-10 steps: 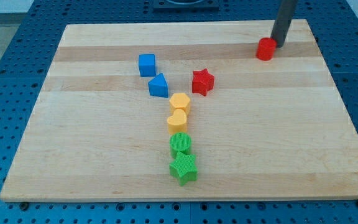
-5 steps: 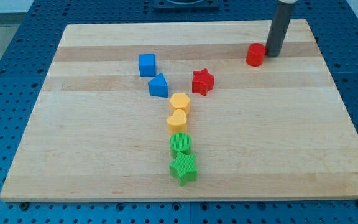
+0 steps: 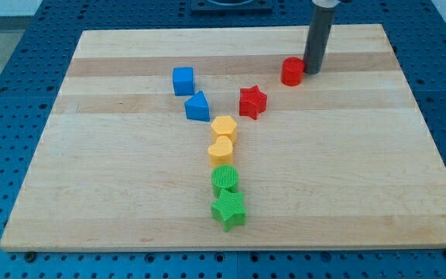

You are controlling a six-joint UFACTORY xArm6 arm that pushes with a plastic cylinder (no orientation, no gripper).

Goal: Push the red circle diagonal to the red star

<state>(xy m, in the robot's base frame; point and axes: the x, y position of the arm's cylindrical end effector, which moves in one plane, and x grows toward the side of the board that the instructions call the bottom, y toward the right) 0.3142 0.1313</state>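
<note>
The red circle [image 3: 292,71] sits on the wooden board [image 3: 347,163], up and to the right of the red star [image 3: 252,101], about a block's width apart from it. My tip [image 3: 313,71] rests on the board right at the circle's right side, touching or nearly touching it. The dark rod rises from there out of the view's top.
A blue cube [image 3: 183,80] and a blue triangle-like block [image 3: 197,107] lie left of the star. Below it run a yellow hexagon [image 3: 224,127], a yellow heart [image 3: 221,149], a green circle [image 3: 224,180] and a green star [image 3: 228,209] in a column.
My tip has slid left and slightly down the view, pushing the red circle from the upper right towards the red star. The other blocks have not moved.
</note>
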